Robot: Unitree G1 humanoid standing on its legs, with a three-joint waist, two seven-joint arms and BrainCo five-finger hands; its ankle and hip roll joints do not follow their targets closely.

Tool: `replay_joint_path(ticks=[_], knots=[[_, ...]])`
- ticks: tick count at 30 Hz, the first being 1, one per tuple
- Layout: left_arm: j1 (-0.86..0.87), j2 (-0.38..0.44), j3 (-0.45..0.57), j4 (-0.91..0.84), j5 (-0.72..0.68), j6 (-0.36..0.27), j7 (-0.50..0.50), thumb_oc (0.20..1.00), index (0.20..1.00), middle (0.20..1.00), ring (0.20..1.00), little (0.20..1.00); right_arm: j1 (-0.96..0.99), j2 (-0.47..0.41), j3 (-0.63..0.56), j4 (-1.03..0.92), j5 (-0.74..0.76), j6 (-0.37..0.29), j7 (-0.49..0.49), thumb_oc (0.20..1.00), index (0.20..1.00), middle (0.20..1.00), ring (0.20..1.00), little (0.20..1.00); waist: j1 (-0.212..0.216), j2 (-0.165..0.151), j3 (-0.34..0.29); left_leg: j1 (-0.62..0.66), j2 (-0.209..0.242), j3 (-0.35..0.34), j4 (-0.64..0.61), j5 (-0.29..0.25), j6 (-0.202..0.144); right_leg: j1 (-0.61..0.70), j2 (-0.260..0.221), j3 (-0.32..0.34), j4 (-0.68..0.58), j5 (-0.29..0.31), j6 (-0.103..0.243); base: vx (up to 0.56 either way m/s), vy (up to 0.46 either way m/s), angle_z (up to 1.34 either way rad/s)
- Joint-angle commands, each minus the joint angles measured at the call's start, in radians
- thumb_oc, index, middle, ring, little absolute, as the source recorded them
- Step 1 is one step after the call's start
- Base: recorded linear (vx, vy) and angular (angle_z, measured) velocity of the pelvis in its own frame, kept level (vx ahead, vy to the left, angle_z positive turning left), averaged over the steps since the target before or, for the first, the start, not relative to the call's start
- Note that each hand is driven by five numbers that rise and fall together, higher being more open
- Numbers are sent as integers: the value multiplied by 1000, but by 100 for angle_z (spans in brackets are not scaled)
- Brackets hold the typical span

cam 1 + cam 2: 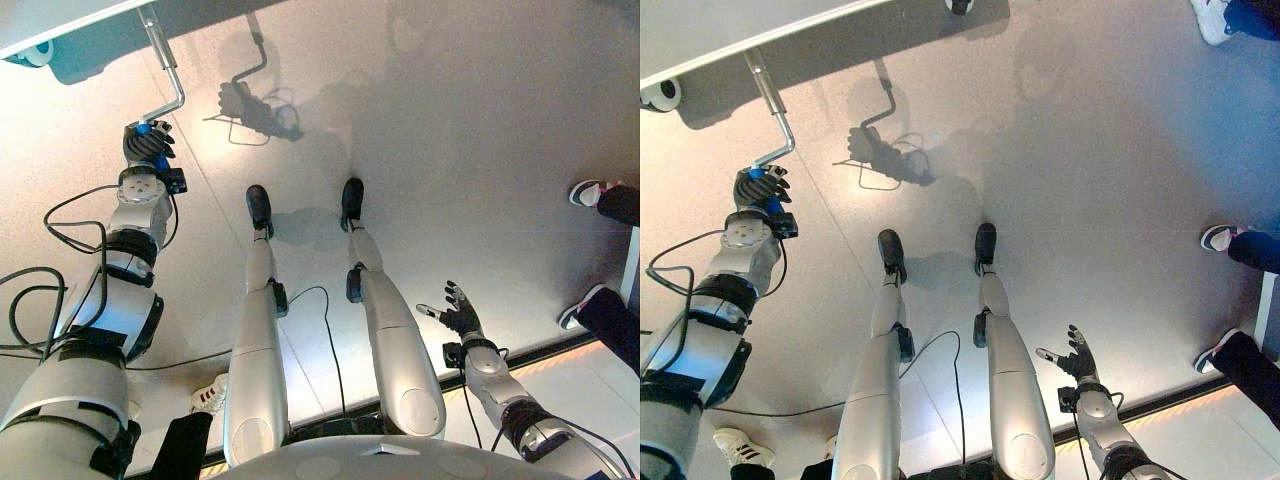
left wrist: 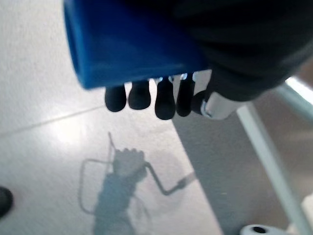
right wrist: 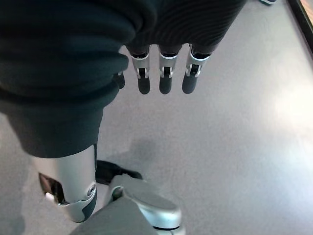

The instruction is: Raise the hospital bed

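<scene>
At the far left we see the bed [image 1: 60, 18], its pale edge along the far side of the floor [image 1: 450, 150], with a caster [image 1: 658, 95] under its left corner. A bent metal crank [image 1: 165, 70] comes down from under the bed edge toward us and ends in a blue grip [image 2: 127, 44]. Our left hand [image 1: 147, 143] is curled round that grip: in the left wrist view the dark fingertips [image 2: 165, 103] wrap over the blue grip, so the hand holds it firmly. The crank's arm [image 1: 770, 95] runs at a slant from the bed to the hand.

Our right hand [image 1: 460, 312] hangs low at the near right, well apart from the bed, with its fingers [image 3: 164, 81] straight and spread and nothing in them.

At the right edge a person's shoes [image 1: 585, 192] stand on the floor. Another shoe [image 1: 208, 395], perhaps a second person's, shows near us at the left, though we cannot tell whose it is.
</scene>
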Motion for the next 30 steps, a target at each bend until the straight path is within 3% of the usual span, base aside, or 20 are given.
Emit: replay_joint_path(ticks=[1,24,25,30], knots=[[-56,32,32,44,56,-11,17,200,200,200,200,200,61,-52,22,-42,14,-15,-21,1000,1000,1000,1000,1000,0,-46,-1,68,-38,67,0,-69,8,-44,-28,68,78,9,93,-24,-28,-14],[-172,-32,-1,33,74,-19,41,200,200,200,200,200,80,-71,41,-139,1,-51,-45,1000,1000,1000,1000,1000,-103,-33,-1,85,27,220,0,-81,-23,-156,59,200,111,25,90,-1,-17,-17],[-174,-34,-6,30,74,-20,41,200,200,200,200,200,81,-70,44,-141,2,-52,-47,1000,1000,1000,1000,1000,-102,-28,-1,109,30,209,0,-112,-28,-135,66,204,112,-7,98,81,22,-18],[-188,-51,-13,6,58,-33,35,200,200,200,200,200,93,-70,40,-140,3,-56,-45,1000,1000,1000,1000,1000,-117,-25,-1,124,41,231,0,-114,-36,-137,81,217,116,-9,101,23,-31,-12]])
